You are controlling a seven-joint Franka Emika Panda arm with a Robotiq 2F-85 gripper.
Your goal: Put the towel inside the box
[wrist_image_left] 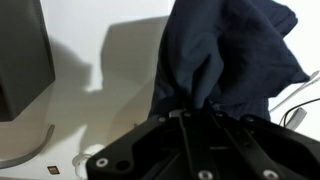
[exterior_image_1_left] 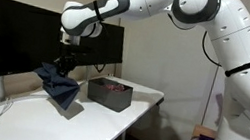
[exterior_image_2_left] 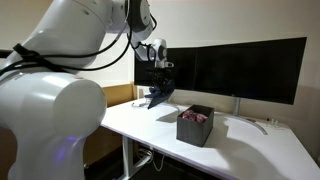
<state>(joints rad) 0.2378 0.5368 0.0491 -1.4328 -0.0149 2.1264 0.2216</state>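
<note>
Fig.: jaws nearly closed, pinching the dark navy soft cloth towel [exterior_image_1_left: 60, 86] at its top. The cloth hangs bunched above the white table [exterior_image_1_left: 16, 116], just beside the small dark grey low-sided box [exterior_image_1_left: 109, 95] and not yet over it; whether its lowest tip touches the table can't be told. Risks: hanging folds may catch the near wall and drag the light box; an off-centre release would leave the cloth draped partly outside; the thin pinch may slip.

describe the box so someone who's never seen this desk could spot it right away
Look at the white table in front of the black monitors. The box sits on it, apart from the dark towel hanging from the gripper. It is the only stiff, low-sided, dark grey rectangle there, open at the top.
</note>
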